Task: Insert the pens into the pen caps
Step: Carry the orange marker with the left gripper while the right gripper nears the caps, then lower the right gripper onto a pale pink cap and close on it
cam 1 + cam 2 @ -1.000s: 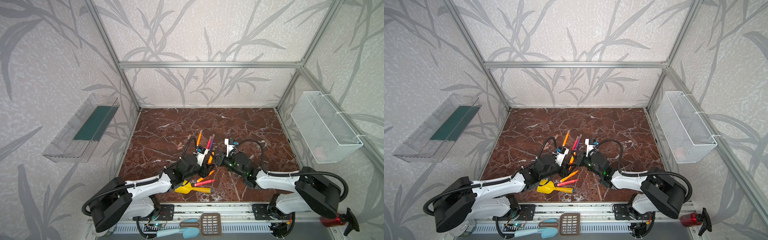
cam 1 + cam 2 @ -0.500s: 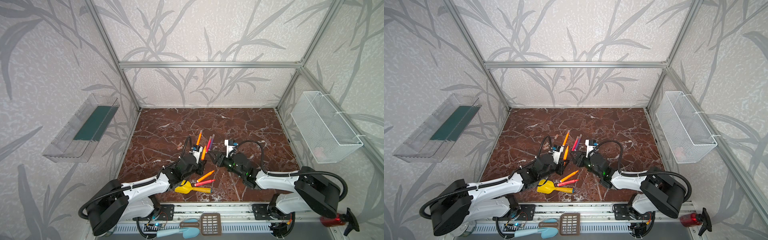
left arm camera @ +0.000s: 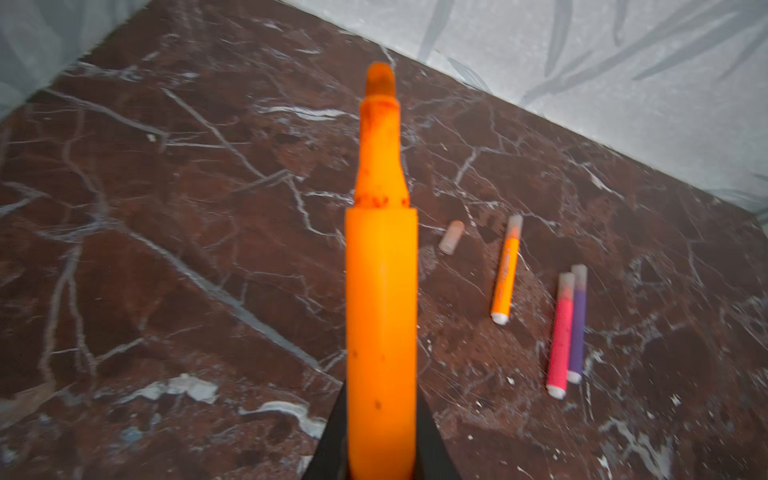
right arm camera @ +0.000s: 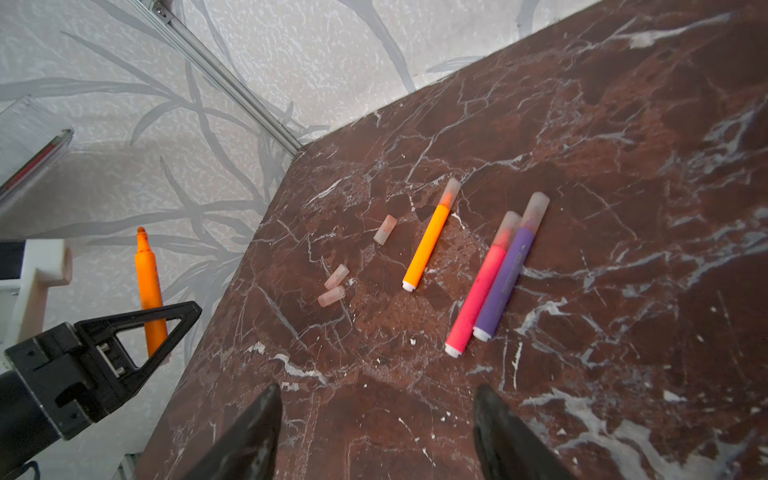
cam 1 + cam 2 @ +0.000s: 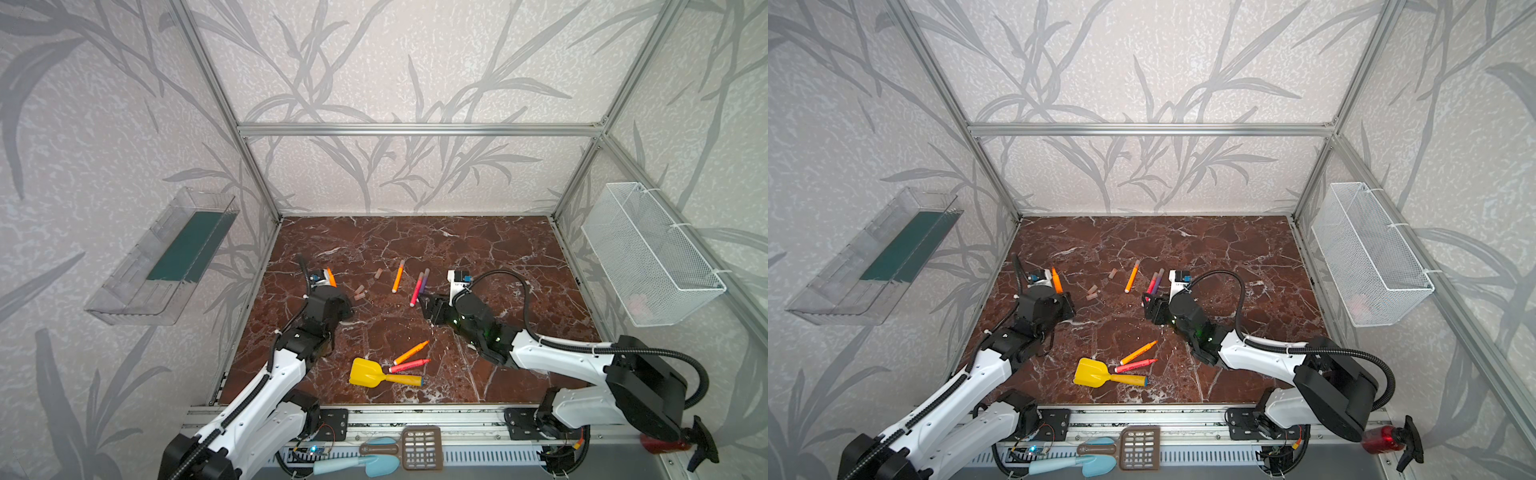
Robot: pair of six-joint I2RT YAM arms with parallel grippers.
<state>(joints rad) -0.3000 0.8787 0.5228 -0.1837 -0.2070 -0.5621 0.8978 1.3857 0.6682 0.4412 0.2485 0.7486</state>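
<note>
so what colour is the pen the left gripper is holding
Orange pen, uncapped; clearest in the left wrist view.

- The blurred uncapped orange marker pen runs off the left wrist view's bottom edge, butt end unseen.
- The left gripper is too dark in both top views to tell its fingertips apart.
- The right gripper has its black fingers cut by its wrist view's bottom edge.
- A pinkish thing inside the white wire-mesh basket is too faint to identify.
</note>
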